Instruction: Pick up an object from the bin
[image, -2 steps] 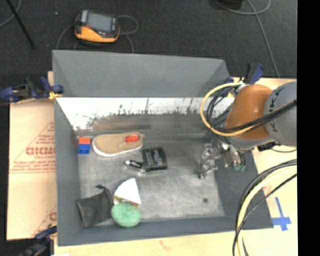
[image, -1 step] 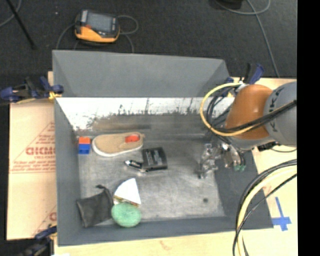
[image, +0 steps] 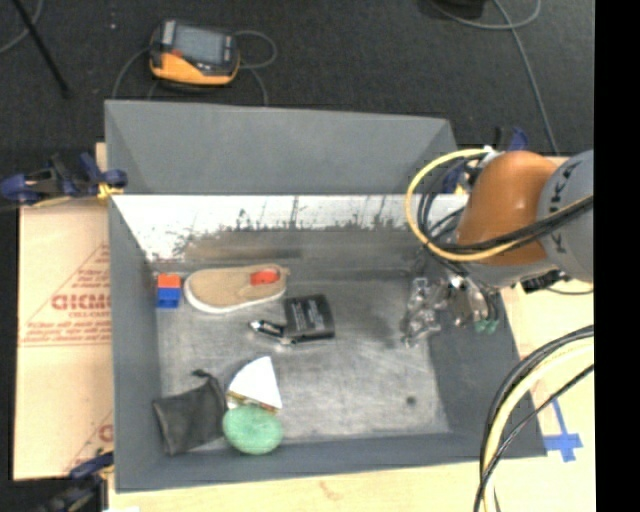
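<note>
Grey bin floor lay bare under the gripper, whose opening could not be told, well to the right of the black clip, the nearest pickable thing, so a descent there would likely have closed on nothing.

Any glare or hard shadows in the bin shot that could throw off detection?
Camera view: a bright glare band runs along the back wall of the bin, washing out its scratched strip. Camera view: the floor is evenly lit, with no hard shadows by the shoe or the black pouch. Camera view: the tool, grey metal, stands out little against the grey floor at right.
</note>
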